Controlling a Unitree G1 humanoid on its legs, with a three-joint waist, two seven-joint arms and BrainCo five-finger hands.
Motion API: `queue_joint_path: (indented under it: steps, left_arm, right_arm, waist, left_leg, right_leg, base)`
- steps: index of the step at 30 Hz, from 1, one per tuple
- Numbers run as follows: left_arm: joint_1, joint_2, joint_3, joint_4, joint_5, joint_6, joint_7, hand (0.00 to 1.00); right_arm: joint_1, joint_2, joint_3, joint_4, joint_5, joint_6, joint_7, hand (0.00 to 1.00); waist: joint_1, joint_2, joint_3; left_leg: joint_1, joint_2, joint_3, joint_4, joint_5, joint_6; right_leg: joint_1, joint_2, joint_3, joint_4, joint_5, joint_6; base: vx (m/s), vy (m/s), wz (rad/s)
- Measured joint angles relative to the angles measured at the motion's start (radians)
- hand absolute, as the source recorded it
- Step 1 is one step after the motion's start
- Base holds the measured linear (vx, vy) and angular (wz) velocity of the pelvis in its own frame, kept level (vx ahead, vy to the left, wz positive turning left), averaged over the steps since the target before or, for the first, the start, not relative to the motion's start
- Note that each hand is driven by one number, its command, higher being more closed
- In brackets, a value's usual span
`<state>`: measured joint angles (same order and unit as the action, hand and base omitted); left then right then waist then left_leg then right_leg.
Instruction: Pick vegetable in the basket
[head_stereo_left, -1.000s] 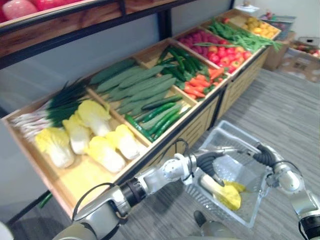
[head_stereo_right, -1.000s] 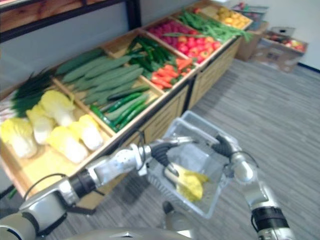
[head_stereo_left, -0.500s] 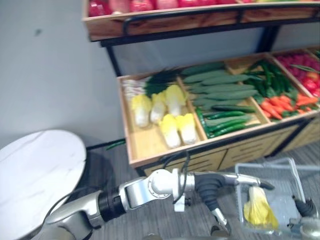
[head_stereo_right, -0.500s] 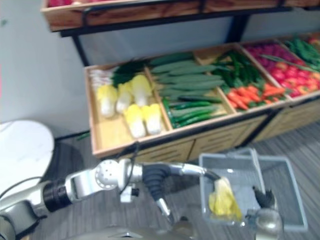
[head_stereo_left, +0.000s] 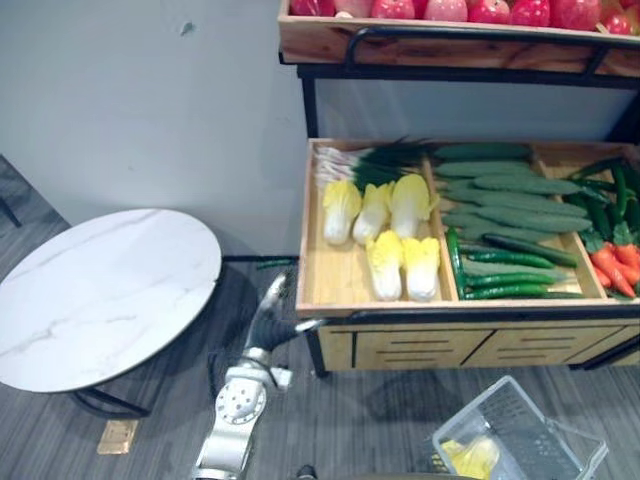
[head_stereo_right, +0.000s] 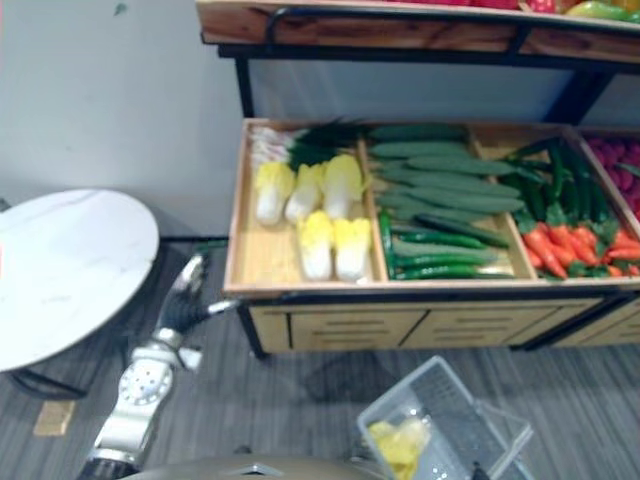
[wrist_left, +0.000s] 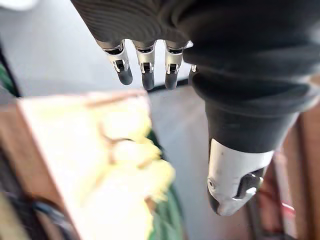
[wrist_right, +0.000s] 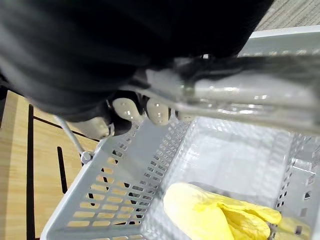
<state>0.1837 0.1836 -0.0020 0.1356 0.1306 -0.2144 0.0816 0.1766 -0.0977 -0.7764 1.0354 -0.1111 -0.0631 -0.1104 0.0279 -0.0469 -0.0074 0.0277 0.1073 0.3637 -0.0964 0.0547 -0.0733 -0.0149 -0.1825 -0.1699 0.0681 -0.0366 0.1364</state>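
Now that my left hand (head_stereo_left: 268, 312) has pulled clear, fingers loosely straight, by the produce stand (head_stereo_left: 335, 282), the yellow cabbage (head_stereo_left: 474, 458) lies in the basket (head_stereo_left: 530, 425) near right, my right hand (wrist_right: 150, 111) curled round its handle (wrist_right: 240, 85), so I judge this pick done.

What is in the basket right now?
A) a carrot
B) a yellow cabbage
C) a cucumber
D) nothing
B: a yellow cabbage lies on the bottom of the grey basket, seen from both the right wrist and the head.
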Motion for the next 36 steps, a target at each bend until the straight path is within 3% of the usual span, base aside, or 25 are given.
queue_joint_path:
  steps: [4,8,15,21,25,32,36]
  left_arm:
    - [0.009,-0.021,0.146,0.237,0.132,0.019,0.095,0.0]
    - [0.008,-0.029,0.326,0.534,0.16,0.053,0.209,0.0]
    - [0.016,-0.037,0.469,0.867,0.159,0.103,0.263,0.0]
    - [0.035,-0.064,0.475,0.937,0.166,0.119,0.222,0.0]
    - [0.037,-0.067,0.421,0.941,0.169,0.123,0.198,0.0]
    - [0.036,-0.072,0.358,0.964,0.168,0.129,0.188,0.0]
    - [0.035,-0.078,0.316,0.978,0.168,0.129,0.186,0.0]
  right_arm:
    - [-0.002,0.001,0.05,0.002,0.002,-0.012,-0.013,1.0]
    - [-0.004,0.001,0.119,0.005,0.003,-0.023,-0.035,1.0]
    - [-0.039,-0.003,0.158,0.063,0.0,-0.051,-0.05,1.0]
    - [-0.052,-0.012,0.167,0.084,-0.009,-0.051,-0.053,1.0]
    - [-0.049,-0.012,0.165,0.09,-0.009,-0.051,-0.053,1.0]
    - [-0.068,-0.016,0.166,0.091,-0.008,-0.055,-0.053,1.0]
    - [-0.068,-0.012,0.155,0.089,-0.005,-0.055,-0.051,1.0]
  waist:
    - [-0.003,-0.013,-0.008]
    - [-0.008,-0.011,-0.018]
    - [-0.024,-0.007,-0.024]
    - [-0.027,-0.002,-0.019]
    - [-0.052,-0.01,-0.009]
    - [-0.052,-0.006,0.015]
    - [-0.055,-0.016,0.039]
  left_leg:
    - [0.002,0.002,-0.016,-0.005,0.0,0.0]
    - [0.013,0.001,-0.022,-0.006,-0.001,-0.001]
    - [0.011,-0.007,-0.046,-0.006,-0.003,-0.004]
    - [0.01,-0.02,-0.08,-0.006,-0.004,-0.004]
    - [0.015,-0.034,-0.138,-0.006,-0.007,-0.009]
    - [0.043,-0.025,-0.125,-0.006,-0.018,-0.018]
    - [0.089,-0.023,-0.072,-0.005,-0.04,-0.022]
  right_leg:
    - [0.006,0.004,-0.01,0.001,-0.014,-0.008]
    - [0.019,0.003,-0.017,-0.001,-0.029,-0.016]
    - [0.031,-0.001,-0.028,-0.019,-0.029,-0.016]
    - [0.046,-0.012,-0.05,-0.025,-0.031,-0.013]
    - [0.043,-0.032,-0.073,0.062,-0.092,-0.014]
    - [0.037,-0.024,-0.029,0.111,-0.133,-0.021]
    - [0.034,-0.014,0.056,0.135,-0.139,-0.024]
  base:
    - [0.03,-0.013,0.09]
    - [0.02,-0.006,0.04]
    - [0.01,0.001,0.05]
    - [0.02,0.008,0.12]
    - [0.02,-0.013,0.34]
    - [0.02,-0.018,-0.05]
    - [0.05,0.013,-0.39]
